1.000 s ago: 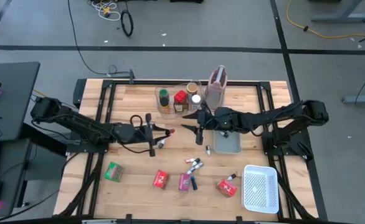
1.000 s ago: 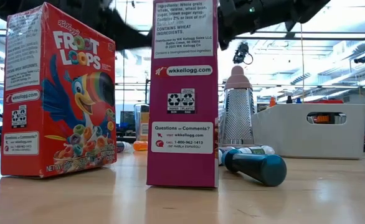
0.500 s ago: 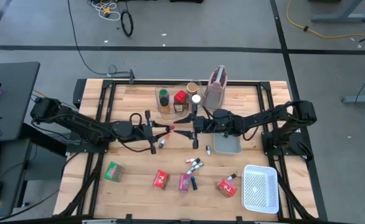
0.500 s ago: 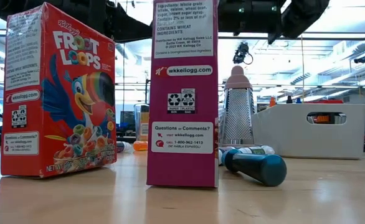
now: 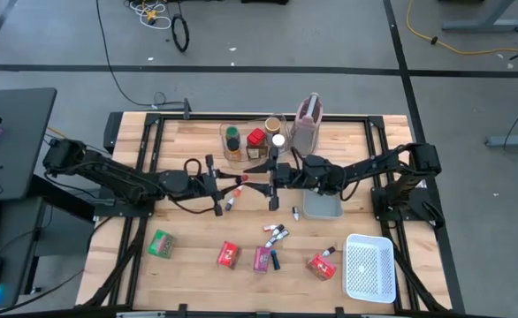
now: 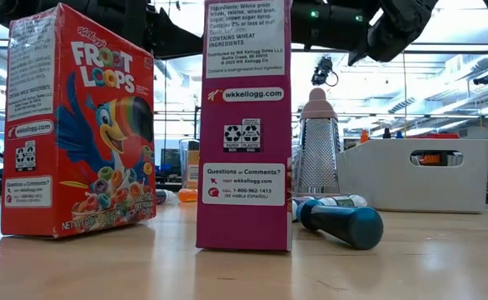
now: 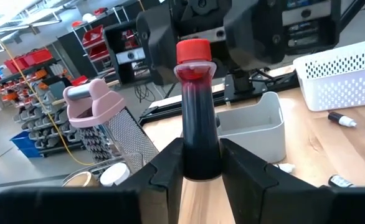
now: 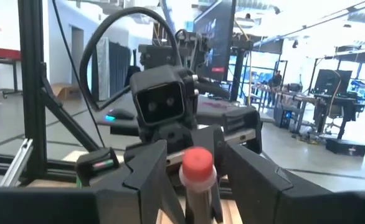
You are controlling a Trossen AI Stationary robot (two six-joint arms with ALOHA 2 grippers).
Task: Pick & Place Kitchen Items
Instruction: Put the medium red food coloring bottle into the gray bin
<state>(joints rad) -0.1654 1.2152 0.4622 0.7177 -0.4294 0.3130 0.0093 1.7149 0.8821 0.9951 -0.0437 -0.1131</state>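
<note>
A tiny bottle [image 7: 199, 118] of dark red liquid with a red cap [image 7: 193, 51] is held above the table's middle by my left gripper [image 5: 234, 182], which is shut on it. The bottle stands about upright, cap up. My right gripper [image 5: 261, 179] faces it from the right, open. In the right wrist view the red cap [image 8: 198, 163] shows between its two fingers with a gap on each side. My left gripper pinches the bottle's lower body [image 7: 201, 163] between its two fingers [image 7: 167, 169]. The fingers come level from the table's left and lie across the bottle. The bottle sticks up above the fingertips, cap end up, lifted clear of the table.
A clear bin [image 5: 250, 141] of spice jars and a pink-topped grater [image 5: 308, 122] stand at the back. A grey tray [image 5: 322, 205] lies right of centre, a white mesh basket [image 5: 369, 267] at the near right. Packets [image 5: 229, 256] and small bottles [image 5: 277, 234] lie along the near side.
My right gripper has moved toward the table's left, closer to the bottle in my left gripper, and has tipped up until it points about level. Its fingers have stayed apart. The left gripper and the bottle have kept nearly still.
</note>
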